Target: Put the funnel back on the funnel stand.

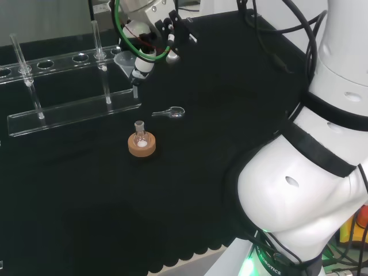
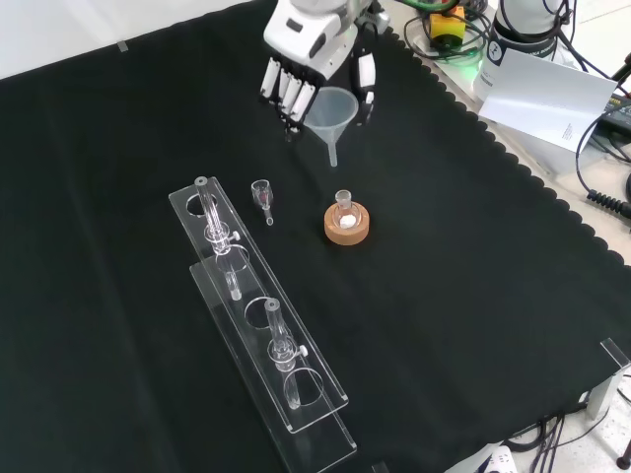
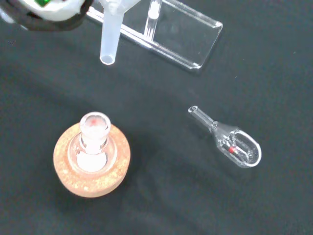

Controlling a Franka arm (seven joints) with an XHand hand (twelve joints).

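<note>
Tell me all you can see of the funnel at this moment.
The funnel is translucent, whitish plastic by its look: a wide cone on top narrowing to a straight tube that ends in an open mouth. It hangs upright, tube pointing down, clear of the cloth, with the hand around its cone, fingers on one side and the thumb on the other. In the front view it is above and slightly left of the cork ring with its small flask, and not yet in the stand.

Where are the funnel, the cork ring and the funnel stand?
funnel (image 2: 333, 106): front view, on its cone wall, held in the hand (image 2: 296, 84).
cork ring (image 2: 349, 229): front view, on its cork rim.
funnel stand (image 2: 258, 320): front view, on its clear top plate.
</note>
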